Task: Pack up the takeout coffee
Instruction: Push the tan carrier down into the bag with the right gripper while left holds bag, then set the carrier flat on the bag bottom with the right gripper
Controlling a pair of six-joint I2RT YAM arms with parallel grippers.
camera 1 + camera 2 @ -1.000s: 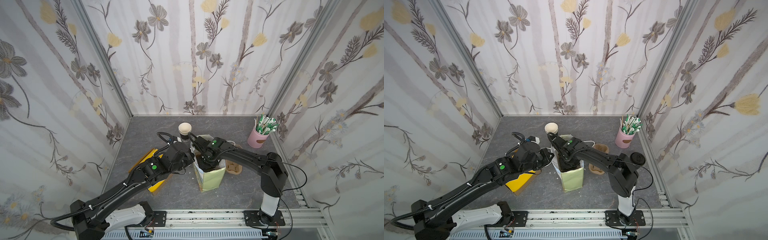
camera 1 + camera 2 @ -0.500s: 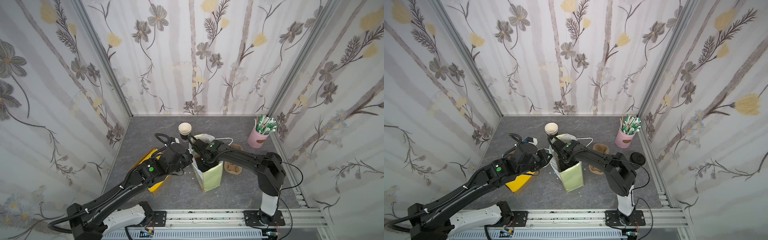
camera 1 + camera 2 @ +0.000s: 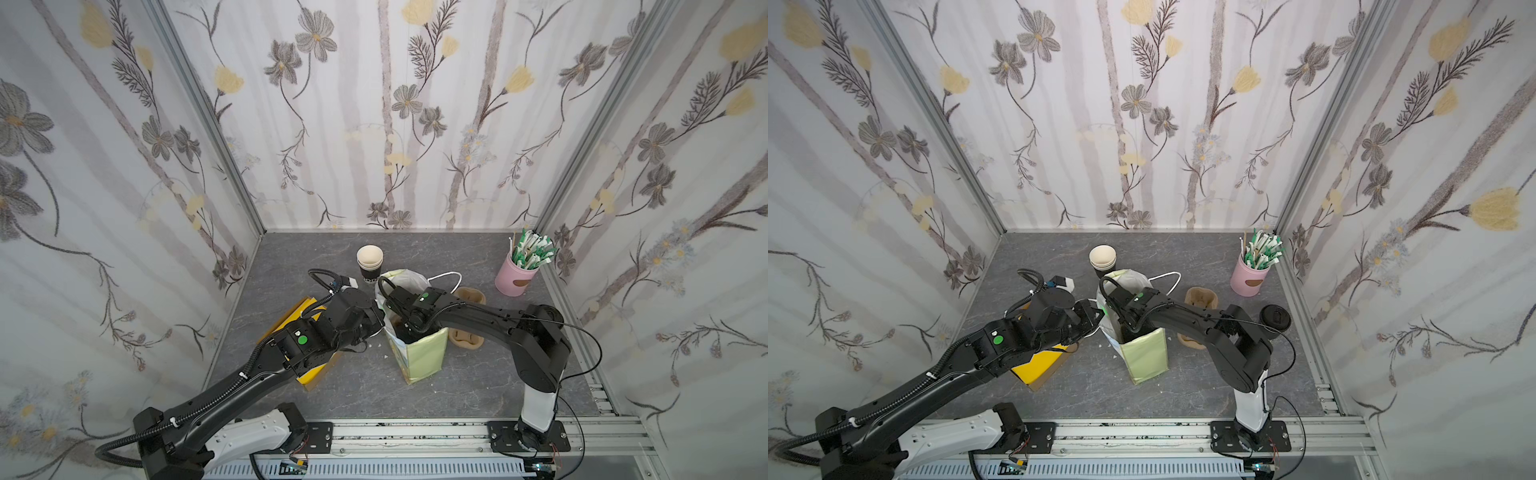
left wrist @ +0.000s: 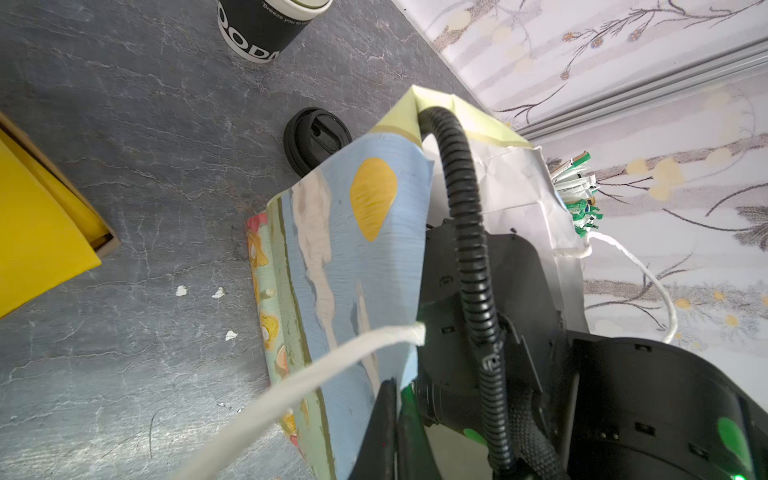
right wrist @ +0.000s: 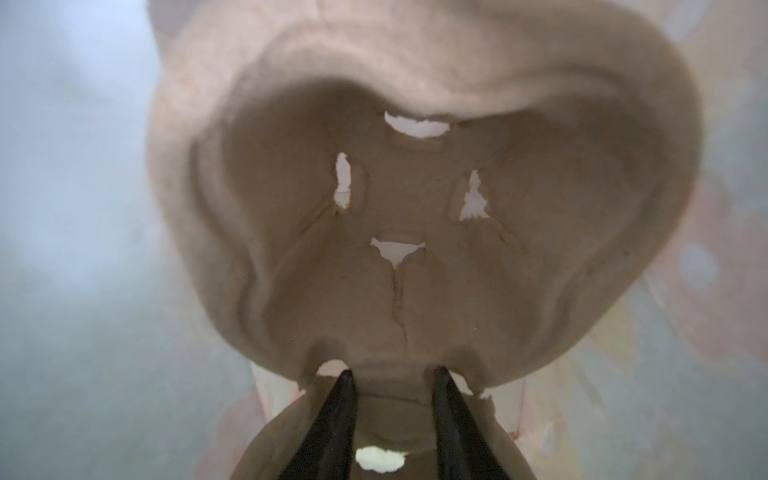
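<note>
The grey slate-look counter (image 3: 332, 257) carries the pale green paper bag with white cord handles (image 3: 424, 353), upright at centre and on the same footing as a second ago. Its mouth now gapes wider, and the far handle loop (image 3: 446, 276), partly hidden then, has come further into sight. The left gripper (image 4: 397, 399) is clenched on the bag's near rim. The right gripper (image 5: 392, 374), sunk slightly lower inside the bag, grasps the centre web of a brown moulded-pulp cup carrier (image 5: 415, 291). The black takeout cup with domed plastic lid (image 3: 1276, 318) stands outside the bag, beside the right arm's elbow, untouched.
</note>
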